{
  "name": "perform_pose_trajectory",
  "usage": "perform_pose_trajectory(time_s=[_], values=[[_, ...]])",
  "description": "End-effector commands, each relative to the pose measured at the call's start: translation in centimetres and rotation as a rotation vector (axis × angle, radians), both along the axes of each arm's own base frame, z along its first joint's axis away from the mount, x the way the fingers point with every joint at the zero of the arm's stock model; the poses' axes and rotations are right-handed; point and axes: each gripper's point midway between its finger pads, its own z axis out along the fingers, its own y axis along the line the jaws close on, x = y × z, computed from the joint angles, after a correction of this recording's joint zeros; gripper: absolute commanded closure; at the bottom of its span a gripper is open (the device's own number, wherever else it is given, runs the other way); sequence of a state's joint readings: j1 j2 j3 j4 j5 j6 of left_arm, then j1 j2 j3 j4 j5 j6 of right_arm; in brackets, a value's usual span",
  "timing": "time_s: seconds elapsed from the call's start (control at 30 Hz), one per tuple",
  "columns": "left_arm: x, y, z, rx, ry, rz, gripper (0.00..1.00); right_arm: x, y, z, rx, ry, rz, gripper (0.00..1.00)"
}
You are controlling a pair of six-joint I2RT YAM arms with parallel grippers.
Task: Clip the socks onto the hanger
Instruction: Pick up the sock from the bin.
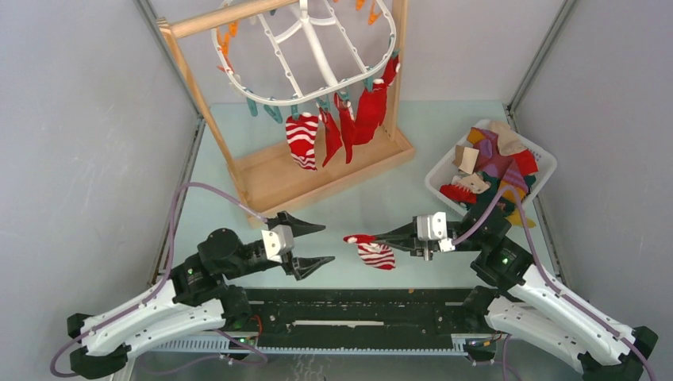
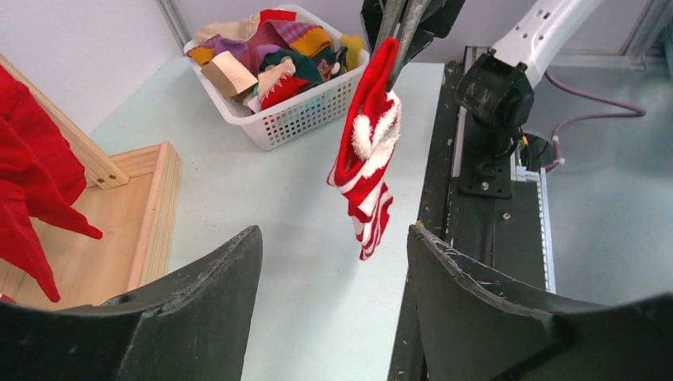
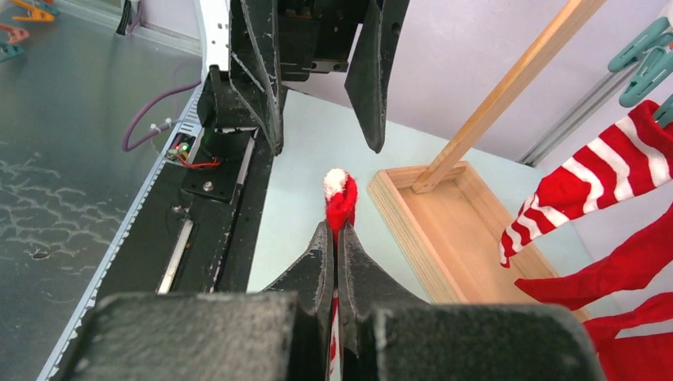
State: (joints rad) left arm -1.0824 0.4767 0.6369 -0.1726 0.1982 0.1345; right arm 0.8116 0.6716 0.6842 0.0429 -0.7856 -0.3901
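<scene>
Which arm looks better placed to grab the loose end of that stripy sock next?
Left. The left claw is open and faces the striped sock, which hangs from the right claw, shut on it.

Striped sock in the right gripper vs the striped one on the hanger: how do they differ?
The held striped sock is pinched in the right gripper, not clipped to anything; the hung striped sock dangles from the hanger rim at the back. The held one is folded over; the hung one hangs flat. Both are red-and-white striped.
</scene>
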Motion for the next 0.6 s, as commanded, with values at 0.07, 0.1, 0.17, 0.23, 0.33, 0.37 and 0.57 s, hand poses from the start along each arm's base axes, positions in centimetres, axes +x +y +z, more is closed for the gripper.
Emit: perform_pose_trajectory(time_s=[0.07, 0.1, 0.17, 0.23, 0.33, 0.37, 0.57], values=[[1.3, -0.9, 1.5, -0.119, 0.066, 0.058, 0.3, 0.6, 0.2, 1.4, 0.058, 0.021, -0.033, 1.0], [1.5, -1.3, 1.6, -0.119, 0.062, 0.058, 0.3, 0.6, 0.2, 1.4, 0.06, 0.023, -0.031, 1.0], [1.8, -2.2, 2.4, -0.139, 0.043, 0.048, 0.3, 0.5, 0.3, 1.5, 0.064, 0.024, -0.026, 1.0], [2.0, -3.1, 2.7, -0.152, 0.034, 0.03, 0.3, 0.4, 0.4, 1.4, 0.064, 0.028, -0.021, 1.0], [1.8, -4.1, 3.2, -0.173, 0.027, -0.007, 0.35, 0.3, 0.4, 1.5, 0.065, 0.029, -0.016, 1.0], [1.7, -4.4, 3.2, -0.171, 0.03, -0.019, 0.37, 0.3, 0.3, 1.5, 0.066, 0.028, -0.018, 1.0], [1.1, -5.0, 3.2, -0.156, 0.029, -0.067, 0.48, 0.3, 0.2, 1.6, 0.068, 0.026, -0.018, 1.0]])
